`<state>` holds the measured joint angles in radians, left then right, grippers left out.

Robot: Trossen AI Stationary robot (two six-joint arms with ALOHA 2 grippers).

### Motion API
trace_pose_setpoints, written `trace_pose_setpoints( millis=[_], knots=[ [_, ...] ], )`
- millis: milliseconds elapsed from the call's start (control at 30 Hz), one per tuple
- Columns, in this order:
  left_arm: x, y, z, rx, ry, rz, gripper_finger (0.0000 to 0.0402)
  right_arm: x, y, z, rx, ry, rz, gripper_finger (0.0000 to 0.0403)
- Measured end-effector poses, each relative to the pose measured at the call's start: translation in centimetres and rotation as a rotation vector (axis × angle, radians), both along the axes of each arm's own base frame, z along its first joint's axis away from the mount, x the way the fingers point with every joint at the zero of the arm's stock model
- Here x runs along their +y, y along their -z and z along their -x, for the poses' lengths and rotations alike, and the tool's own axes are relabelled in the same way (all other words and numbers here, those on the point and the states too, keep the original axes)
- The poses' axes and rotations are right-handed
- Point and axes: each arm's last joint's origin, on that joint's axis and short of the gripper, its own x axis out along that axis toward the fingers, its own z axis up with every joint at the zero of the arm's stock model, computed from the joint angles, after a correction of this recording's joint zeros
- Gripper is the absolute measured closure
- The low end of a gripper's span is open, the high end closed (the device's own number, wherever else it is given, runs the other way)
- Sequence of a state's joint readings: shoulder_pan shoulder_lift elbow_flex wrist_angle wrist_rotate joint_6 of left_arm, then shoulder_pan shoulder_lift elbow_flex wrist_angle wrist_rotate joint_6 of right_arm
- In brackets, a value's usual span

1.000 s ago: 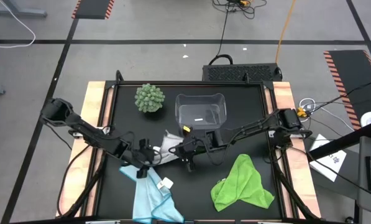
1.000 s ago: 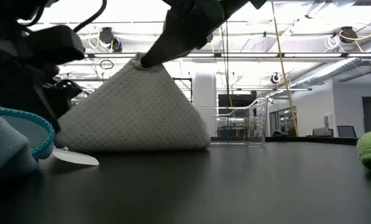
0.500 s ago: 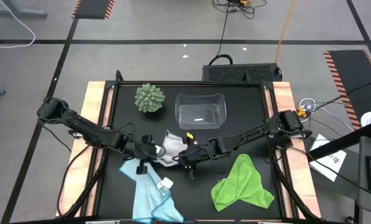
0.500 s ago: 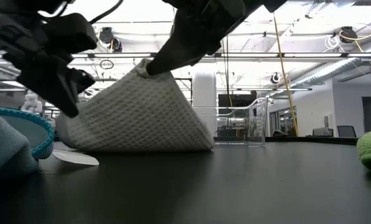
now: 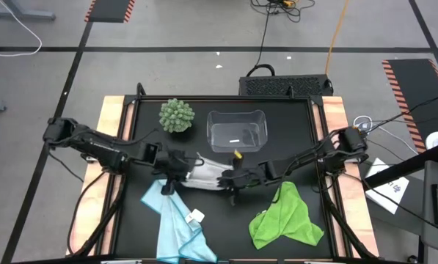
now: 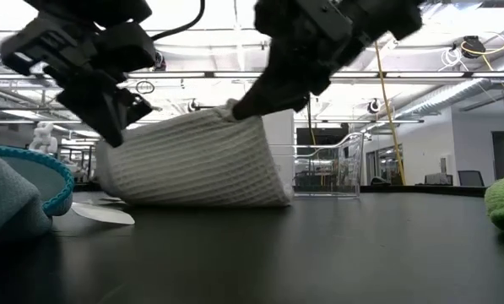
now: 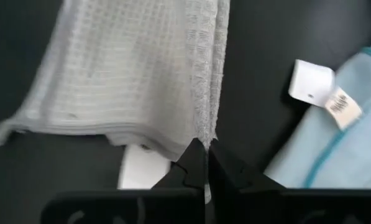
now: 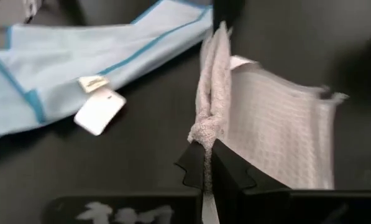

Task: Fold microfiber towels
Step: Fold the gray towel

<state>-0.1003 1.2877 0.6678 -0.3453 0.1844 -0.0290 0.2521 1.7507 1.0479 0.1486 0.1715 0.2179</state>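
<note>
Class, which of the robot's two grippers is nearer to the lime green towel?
Right. The right gripper grips the white towel just beside the lime green towel; the left gripper holds the white towel's far edge.

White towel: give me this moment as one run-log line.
left gripper: shut on white towel edge | right gripper: shut on opposite edge | towel lifted between them | blue towel, green towel: flat, untouched

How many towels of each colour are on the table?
White towel: 1, pinched by both the left gripper and the right gripper
Light blue towel: 1
Lime green towel: 1
Total: 3 towels
</note>
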Motion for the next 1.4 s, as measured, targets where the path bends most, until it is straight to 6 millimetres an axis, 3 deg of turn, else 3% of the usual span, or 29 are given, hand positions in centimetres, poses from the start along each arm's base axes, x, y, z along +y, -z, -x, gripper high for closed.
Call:
trace_pose_setpoints(
  millis=[333, 700, 1067, 1233, 1400],
  knots=[
    [3.2, -0.8, -1.0, -0.086, -0.046, -0.023, 0.0397, -2.4, 2.0, 4.1, -0.097, 0.106, -0.096, 0.0399],
    [7.1, 2.2, -3.0, -0.022, -0.066, 0.018, 0.0398, -3.3, 3.1, 4.8, -0.074, 0.146, -0.114, 0.0399],
    [9.8, 2.9, -5.0, 0.039, -0.065, -0.019, 0.0397, -5.4, 4.3, 5.4, 0.032, 0.261, -0.115, 0.0399],
    [10.7, 3.6, -5.6, 0.037, -0.072, -0.028, 0.0396, -6.4, 5.8, 6.9, 0.014, 0.310, -0.138, 0.0395],
    [11.3, 4.2, -5.0, 0.087, -0.109, -0.078, 0.0395, -7.0, 7.7, 8.9, 0.041, 0.312, -0.200, 0.0356]
  ],
)
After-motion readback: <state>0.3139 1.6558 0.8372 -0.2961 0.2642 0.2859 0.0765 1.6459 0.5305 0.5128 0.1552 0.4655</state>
